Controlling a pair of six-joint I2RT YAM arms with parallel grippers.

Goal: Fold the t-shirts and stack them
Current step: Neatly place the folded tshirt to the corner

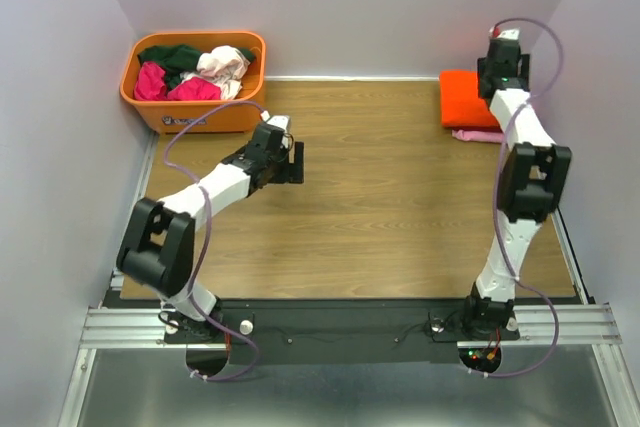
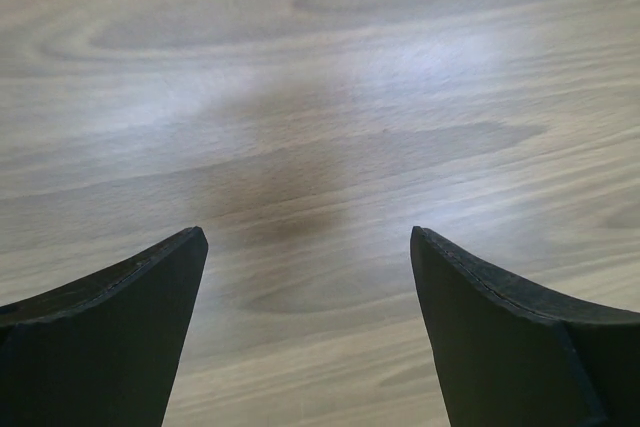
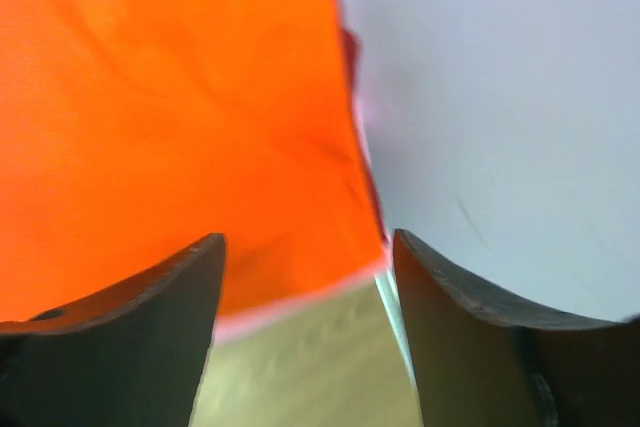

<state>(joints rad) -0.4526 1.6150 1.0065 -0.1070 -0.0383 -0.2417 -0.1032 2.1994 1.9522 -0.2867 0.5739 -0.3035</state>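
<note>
Right claw (image 3: pixel 305 239) first: the fingers are spread wide with nothing between them, and it hangs over a corner of the folded orange shirt (image 3: pixel 170 127). I can't tell how high above the cloth it is. A thin strip of pink shirt (image 1: pixel 478 135) pokes out from under the orange one, so that's a stack of at least two, sitting in the far right corner of the table (image 2: pixel 320 97), close to the pale wall (image 3: pixel 500 97).

Left claw (image 2: pixel 305 239): also wide open and holding nothing, pointed down at bare wood (just its own shadow under it). From the top camera it's left of the table's middle, well apart from the stack.

Further out, the orange plastic tub (image 1: pixel 190 119) sits at the far left corner, just beyond the left arm's wrist. It holds the unfolded stuff all bunched together: a dark green shirt (image 1: pixel 175 55) at the back, a magenta shirt (image 1: pixel 150 82) on the left side, and a whitish-pink shirt (image 1: pixel 226 65) crumpled toward the right.
</note>
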